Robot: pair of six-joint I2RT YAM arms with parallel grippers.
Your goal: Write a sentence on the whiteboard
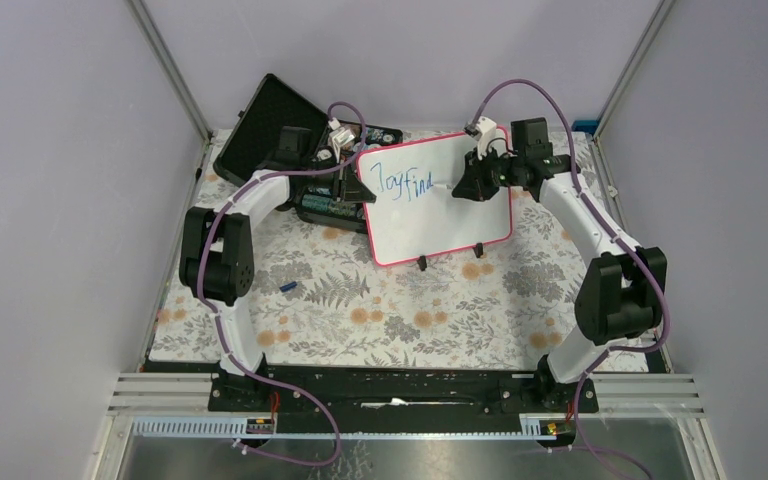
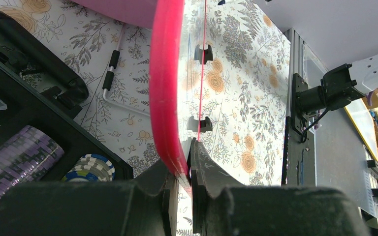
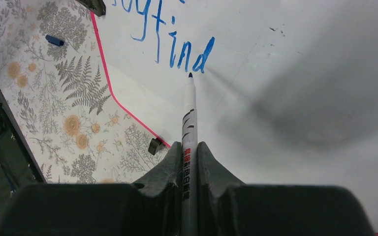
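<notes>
The whiteboard (image 1: pixel 440 215), white with a pink-red frame, stands tilted at the back middle of the table on two small black feet. Blue writing on it reads "Joyfind" (image 1: pixel 403 186). My left gripper (image 1: pixel 363 190) is shut on the board's left frame edge (image 2: pixel 166 83). My right gripper (image 1: pixel 468 186) is shut on a white marker (image 3: pixel 189 128). The marker's dark tip (image 3: pixel 190 75) is a little off the board face, just below the last letter "d" (image 3: pixel 204 58). The board fills most of the right wrist view (image 3: pixel 285 88).
An open black poker-chip case (image 1: pixel 280 140) lies behind and left of the board, with chip stacks (image 2: pixel 91 168) in it. A small blue marker cap (image 1: pixel 288 287) lies on the floral cloth at front left. Metal frame posts stand at the back corners.
</notes>
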